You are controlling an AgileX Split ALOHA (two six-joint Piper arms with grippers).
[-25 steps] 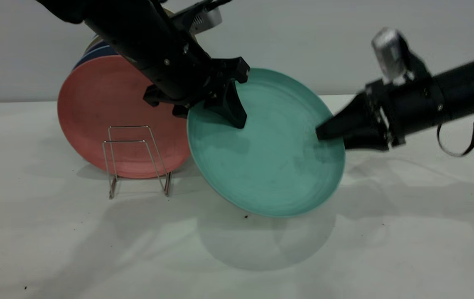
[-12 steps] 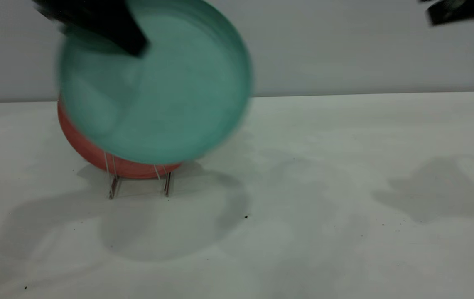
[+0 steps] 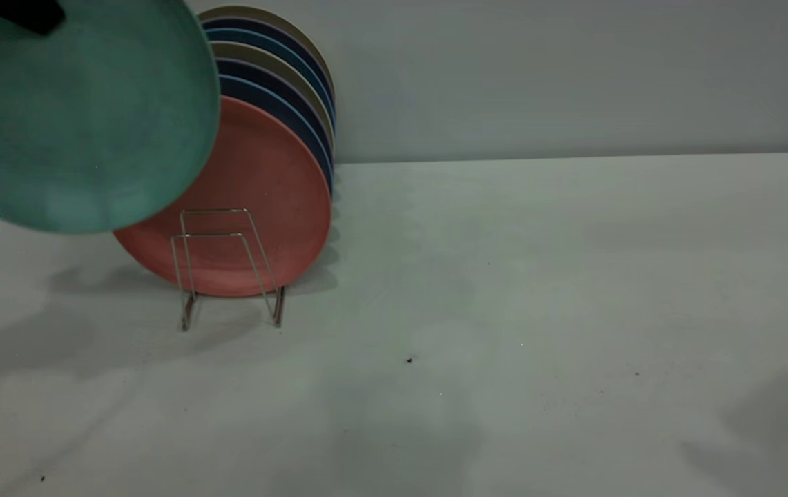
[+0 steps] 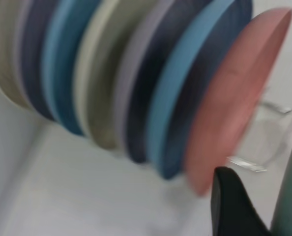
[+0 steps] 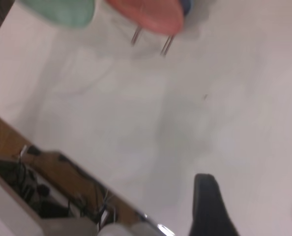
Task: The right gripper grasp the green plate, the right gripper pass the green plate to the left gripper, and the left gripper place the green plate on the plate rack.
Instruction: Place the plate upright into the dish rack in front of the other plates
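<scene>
Left tool [image 3: 17, 12] pinching green plate [image 3: 76, 117] rim, held above-left of plate rack [image 3: 228, 266]; table [image 3: 539, 276] w/ room right.

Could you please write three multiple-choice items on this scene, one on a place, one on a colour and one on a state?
1. Where is the green plate?
A. lying on the table
B. held in the air, up and to the left of the plate rack
C. standing in the rack

2. What colour is the front plate standing in the rack?
A. salmon-pink
B. yellow
C. white

3. What is the right gripper carrying?
A. the green plate
B. the rack
C. nothing

Answers: 1 B, it hangs above the table, a black piece of the left gripper at its top edge. 2 A, the pink plate is frontmost. 3 C, its wrist view shows nothing held at its finger.
</scene>
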